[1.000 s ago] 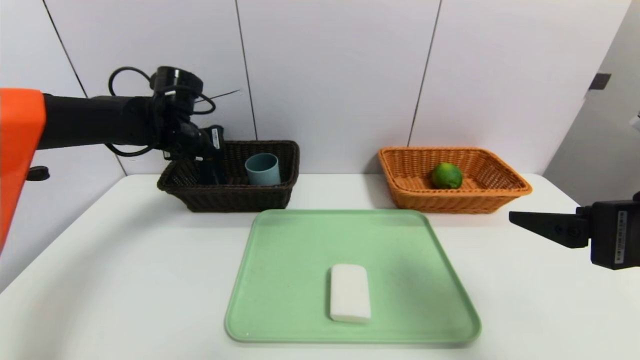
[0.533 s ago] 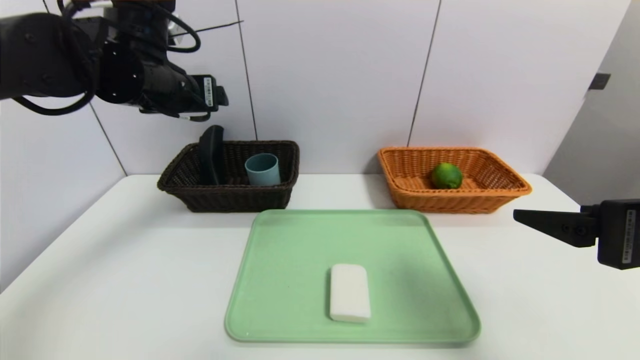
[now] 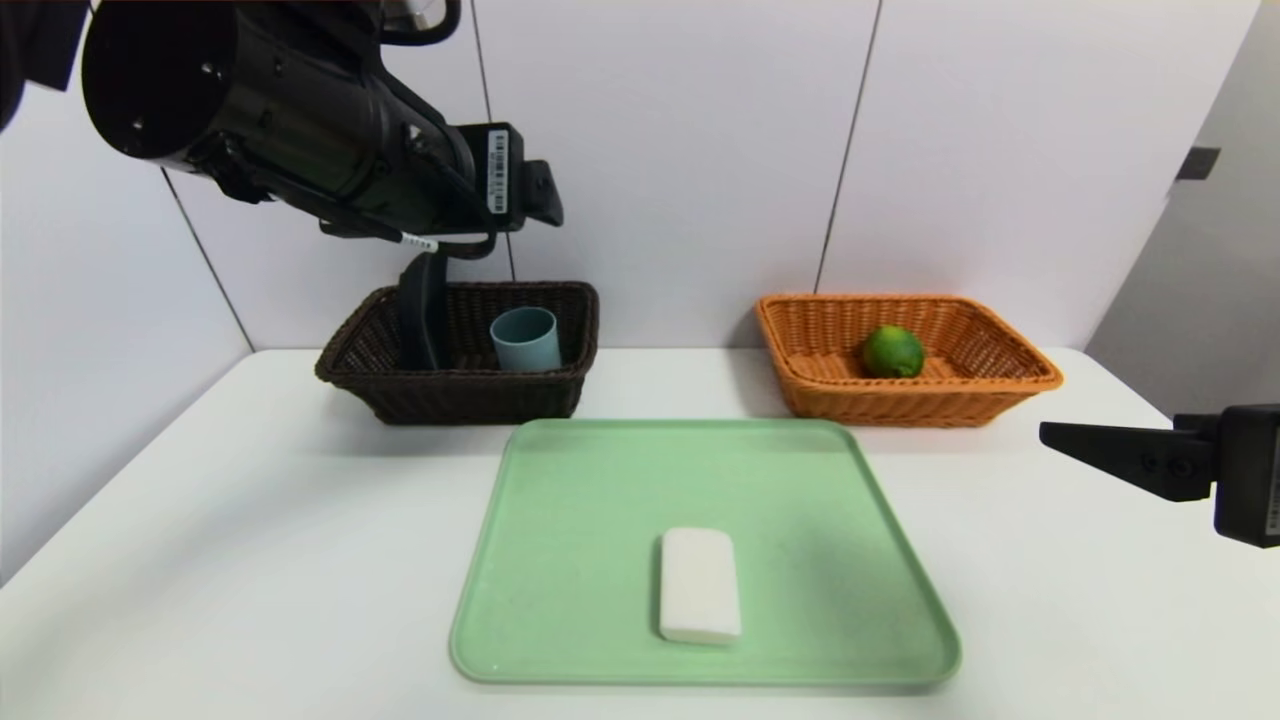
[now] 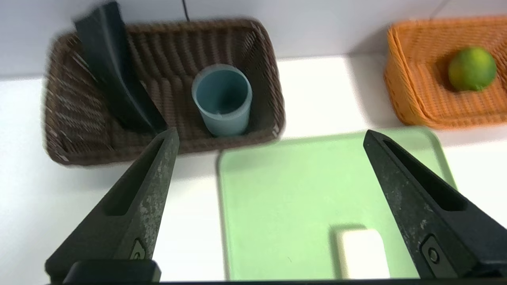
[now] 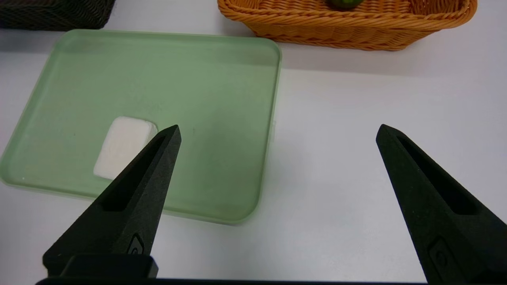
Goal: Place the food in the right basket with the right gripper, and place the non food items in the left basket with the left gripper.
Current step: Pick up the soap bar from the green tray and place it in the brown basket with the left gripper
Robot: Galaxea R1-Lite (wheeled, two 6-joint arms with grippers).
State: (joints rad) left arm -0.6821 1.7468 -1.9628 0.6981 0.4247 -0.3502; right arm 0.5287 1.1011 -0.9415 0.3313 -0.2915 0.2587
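The left gripper [image 4: 271, 134] hung above the dark basket [image 3: 480, 395], its fingers wide apart with nothing between them. A white barcode label [image 3: 498, 172] showed on its black casing, and a smaller printed tag [image 3: 419, 242] sat on a cable; the characters on both were too small to read. The right gripper [image 5: 279, 132] was at the tray's right side, fingers apart and holding nothing; its own barcode label [image 3: 1274, 500] was cut off by the head view's edge.

The roll [image 3: 423, 310] leaned upright in the dark basket, its lower end hidden behind the front rim, as was the base of the cup [image 3: 526, 340] beside it. The lime [image 3: 893, 352] lay in the orange basket [image 3: 910, 405]. The white block [image 3: 699, 585] rested on the green tray [image 3: 560, 500], partly covered by a finger in the right wrist view.
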